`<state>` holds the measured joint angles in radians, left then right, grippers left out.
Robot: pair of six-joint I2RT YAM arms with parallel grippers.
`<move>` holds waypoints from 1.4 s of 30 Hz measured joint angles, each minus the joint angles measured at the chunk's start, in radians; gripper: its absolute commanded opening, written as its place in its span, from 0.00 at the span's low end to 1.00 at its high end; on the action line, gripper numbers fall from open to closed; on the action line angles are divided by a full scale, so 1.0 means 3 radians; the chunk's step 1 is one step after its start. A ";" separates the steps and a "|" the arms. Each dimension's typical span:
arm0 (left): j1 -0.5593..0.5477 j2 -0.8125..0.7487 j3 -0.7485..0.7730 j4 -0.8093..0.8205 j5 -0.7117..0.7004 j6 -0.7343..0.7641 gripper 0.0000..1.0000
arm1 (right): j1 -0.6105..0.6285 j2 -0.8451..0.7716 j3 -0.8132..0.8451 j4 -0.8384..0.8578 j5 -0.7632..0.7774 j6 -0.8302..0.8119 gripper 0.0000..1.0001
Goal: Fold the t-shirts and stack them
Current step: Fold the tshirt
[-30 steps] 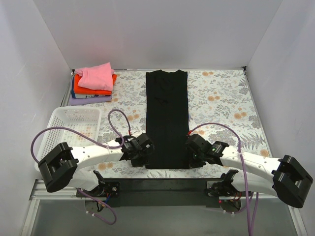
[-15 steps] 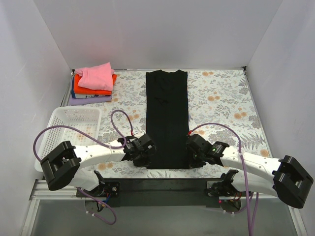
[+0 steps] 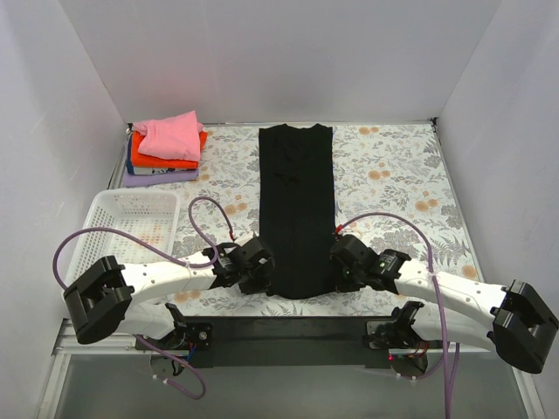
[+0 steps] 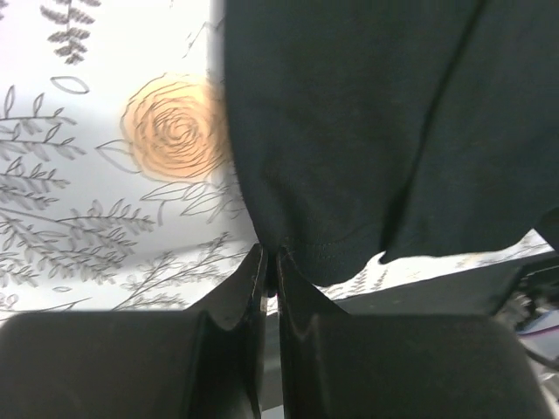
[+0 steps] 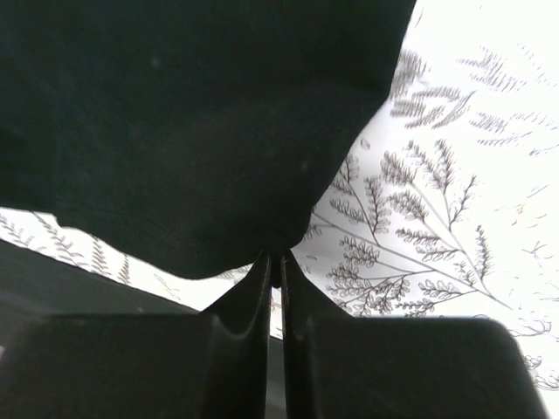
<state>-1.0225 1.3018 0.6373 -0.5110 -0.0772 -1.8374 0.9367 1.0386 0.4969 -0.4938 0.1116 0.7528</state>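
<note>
**Black tee pinched at both near corners, looks set for the fold-over**

Black tee (image 3: 297, 209) is lying as a long narrow strip down the middle of the flowery tablecloth (image 3: 393, 183), sleeves already tucked in, collar end at the far side and hem at the near edge by the arm bases.

Each arm has one hem corner. In its wrist view the left gripper (image 4: 271, 266) has its fingers pressed nearly together with the corner of the hem caught between them, and the cloth bunches up right at the tips. The right gripper (image 5: 275, 262) is in the same state on the other corner, with a little pucker of fabric at the pinch.

My guess is the matched corner grip is there so the hem travels level when it's carried toward the collar. If one side led, the strip would skew.

The finished pile sits in the far left corner, well clear of the strip: pink tee (image 3: 170, 135) on top, orange tee (image 3: 166, 160) under it, lilac tee (image 3: 157, 177) at the bottom. The white basket (image 3: 131, 227) is just in front of the pile.
</note>
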 measured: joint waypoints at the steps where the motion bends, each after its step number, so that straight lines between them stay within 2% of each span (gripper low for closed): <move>1: -0.0003 -0.0009 0.0000 0.0023 -0.0019 -0.0023 0.00 | 0.0000 -0.0006 0.0036 -0.0003 0.0042 -0.0003 0.01; 8: -0.0003 -0.0010 0.0089 0.0122 -0.0282 -0.0125 0.00 | -0.0029 0.0065 0.0360 0.0004 0.0327 -0.0120 0.01; 14: 0.0070 0.0034 0.0231 0.0253 -0.0544 -0.0079 0.00 | -0.0225 0.0276 0.0490 0.0139 0.0500 -0.0346 0.01; 28: 0.0790 0.0698 0.0645 0.0930 -0.0690 0.0518 0.00 | -0.0834 0.1034 0.0985 0.0694 0.0528 -0.0954 0.01; 42: 0.1429 0.1512 0.1298 0.1486 -0.0562 0.0977 0.00 | -0.1319 0.1999 0.1873 0.0987 0.0429 -0.1401 0.01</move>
<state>-0.5938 1.7554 1.0267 -0.0650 -0.2459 -1.5444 0.5411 1.6382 1.0588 -0.1978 0.2401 0.3325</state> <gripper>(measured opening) 0.031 0.085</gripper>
